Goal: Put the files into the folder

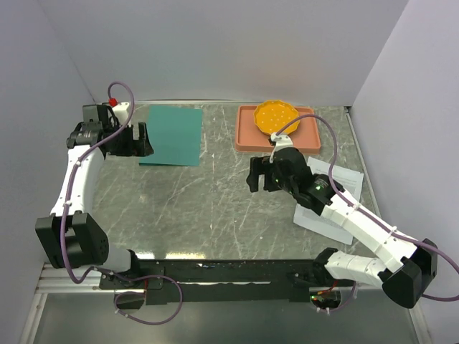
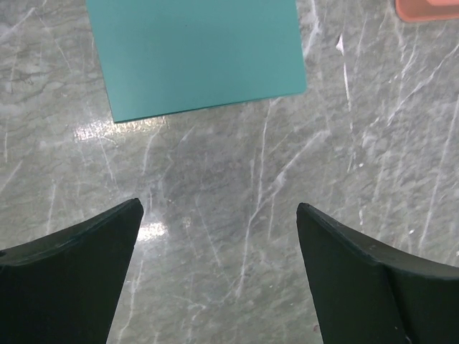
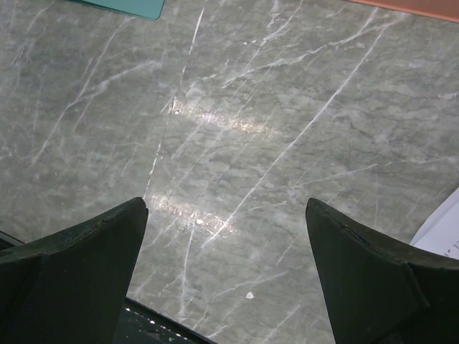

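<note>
folder (image 1: 171, 135) is lying flat & closed on the bench (image 1: 208, 208) at abt 11 o'clock in top view, long side running 12 to 6. files (image 1: 343, 179) are sitting at abt 4 o'clock on the bench, well apart from folder, partly hidden under the r. arm. pink tray (image 1: 247, 137) is sitting at 1 o'clock w/ a yellow dish (image 1: 277, 115) in it.

l. hand (image 1: 140, 140) is hanging by the folder's 9 o'clock edge. in l. wrist view its fingers (image 2: 79, 279) are spread wide w/ only bare bench between, and folder (image 2: 197, 50) is showing at 12, clear of the tips.

r. hand (image 1: 253, 174) is hanging over mid bench, at 6 o'clock from the tray. in r. wrist view its fingers (image 3: 366, 279) are also spread, gripping nothing. a files corner (image 3: 441, 233) is peeking in at 3 o'clock, and a folder corner (image 3: 125, 6) at 11.

neither hand is touching the bench.
</note>
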You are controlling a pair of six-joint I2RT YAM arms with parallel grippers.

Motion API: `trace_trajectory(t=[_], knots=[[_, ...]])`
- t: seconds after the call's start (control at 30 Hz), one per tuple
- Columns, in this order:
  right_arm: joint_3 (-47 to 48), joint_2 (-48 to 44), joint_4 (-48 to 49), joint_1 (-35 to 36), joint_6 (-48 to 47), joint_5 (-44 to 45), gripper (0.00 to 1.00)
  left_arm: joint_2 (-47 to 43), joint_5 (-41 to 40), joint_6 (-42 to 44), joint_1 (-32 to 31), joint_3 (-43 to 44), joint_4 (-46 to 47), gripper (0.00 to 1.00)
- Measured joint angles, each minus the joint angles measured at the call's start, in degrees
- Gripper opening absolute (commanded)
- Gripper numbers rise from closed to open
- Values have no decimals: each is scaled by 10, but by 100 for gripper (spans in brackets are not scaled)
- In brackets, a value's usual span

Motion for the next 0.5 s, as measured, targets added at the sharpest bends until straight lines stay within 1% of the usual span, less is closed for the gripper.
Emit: trace_trajectory(t=[0.13,0.2,0.27,0.4,0.5], knots=[[0,-2,0,12,-2,9,99,0,-4,26,-2,-6,2,96],[0,-4,0,18,-5,19,99,0,-23,46,-16,-7,7,96],[0,-4,-1,21,-9,30,99,0,-48,62,-39,-13,21,96],[0,-4,-3,22,-12,56,99,6,-115,96,-108,-38,56,96],[0,-5,-3,23,-12,73,99,19,-154,120,-143,-60,90,96]])
